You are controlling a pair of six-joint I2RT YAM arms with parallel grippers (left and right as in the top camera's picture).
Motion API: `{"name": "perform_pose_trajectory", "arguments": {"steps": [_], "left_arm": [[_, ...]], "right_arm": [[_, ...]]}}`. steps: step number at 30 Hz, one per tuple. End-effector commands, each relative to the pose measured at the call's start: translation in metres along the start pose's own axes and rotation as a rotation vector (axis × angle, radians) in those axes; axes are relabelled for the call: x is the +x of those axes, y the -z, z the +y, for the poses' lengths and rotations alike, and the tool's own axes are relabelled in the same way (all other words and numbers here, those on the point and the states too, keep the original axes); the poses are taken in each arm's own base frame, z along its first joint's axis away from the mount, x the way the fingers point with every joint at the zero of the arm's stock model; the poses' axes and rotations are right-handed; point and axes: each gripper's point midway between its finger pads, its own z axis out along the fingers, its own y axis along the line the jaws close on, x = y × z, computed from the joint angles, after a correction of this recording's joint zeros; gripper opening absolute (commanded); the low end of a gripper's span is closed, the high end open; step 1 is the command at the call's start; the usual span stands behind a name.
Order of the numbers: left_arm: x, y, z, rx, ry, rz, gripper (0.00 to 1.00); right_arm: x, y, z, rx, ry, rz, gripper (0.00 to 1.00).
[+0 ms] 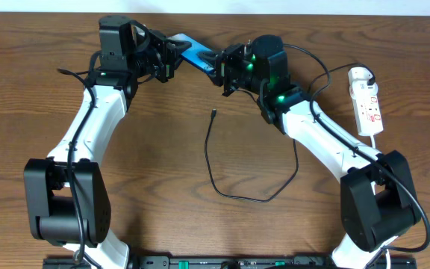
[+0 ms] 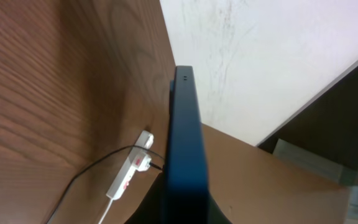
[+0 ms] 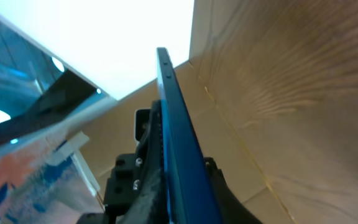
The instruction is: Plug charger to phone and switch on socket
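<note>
The phone [image 1: 197, 57], blue-screened with black edges, is held above the table's far middle between both grippers. My left gripper [image 1: 175, 57] is shut on its left end and my right gripper [image 1: 219, 69] is opening at its right end. In the left wrist view the phone [image 2: 185, 137] shows edge-on between the jaws [image 2: 185, 216]. It shows the same way in the right wrist view [image 3: 178, 137], between the jaws [image 3: 182, 208]. The charger's plug tip [image 1: 213, 113] lies free on the table, and its black cable [image 1: 239, 197] loops towards the white socket [image 1: 366, 99] at the right, also visible from the left wrist [image 2: 129, 177].
The wooden table [image 1: 155, 179] carries the cable loop in its middle. The socket's white cord [image 1: 376, 143] runs down past the right arm. A pale wall [image 2: 260, 56] stands behind the table's far edge.
</note>
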Motion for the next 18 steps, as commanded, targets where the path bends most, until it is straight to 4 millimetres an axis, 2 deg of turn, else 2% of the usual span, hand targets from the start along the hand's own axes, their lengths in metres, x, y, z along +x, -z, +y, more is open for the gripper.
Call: {"name": "perform_pose_trajectory", "arguments": {"steps": [1, 4, 13, 18], "left_arm": [[0.0, 0.0, -0.01, 0.022, -0.058, -0.013, 0.07], [-0.001, 0.001, -0.01, 0.022, -0.098, -0.016, 0.07], [-0.014, 0.01, -0.001, -0.01, -0.131, -0.037, 0.08], [-0.025, 0.019, 0.013, -0.054, -0.162, -0.051, 0.07]], "right_arm": [[0.015, -0.003, 0.002, 0.0, 0.034, 0.035, 0.32], [0.012, -0.002, 0.003, -0.003, 0.039, 0.028, 0.4], [-0.007, 0.006, 0.007, -0.008, 0.154, -0.005, 0.55], [-0.036, 0.017, -0.014, 0.093, 0.234, -0.062, 0.61]]}}
